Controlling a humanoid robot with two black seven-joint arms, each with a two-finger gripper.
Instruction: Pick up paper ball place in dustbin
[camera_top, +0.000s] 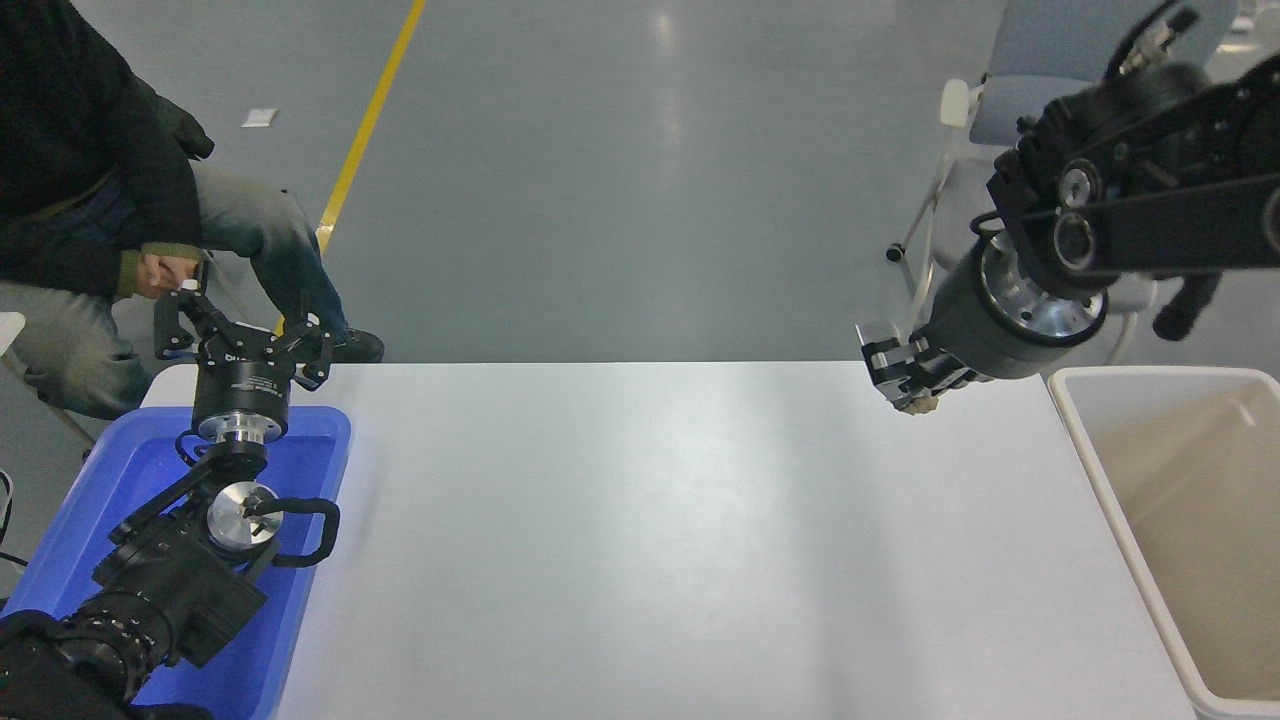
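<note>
My right gripper (900, 378) hangs high above the table's far right part, shut on the paper ball (921, 404), a small tan wad that peeks out just below the fingers. The right arm comes in from the upper right edge. The dustbin (1090, 440), cream-white with a beige inside, stands off the table's right edge, to the right of and below the gripper. My left gripper (243, 322) is parked at the far left over the blue tray, fingers spread open and holding nothing.
A blue plastic tray (310, 470) sits at the table's left edge under the left arm. A person (90, 190) sits beyond the far left corner. A grey chair (960, 190) stands behind the right arm.
</note>
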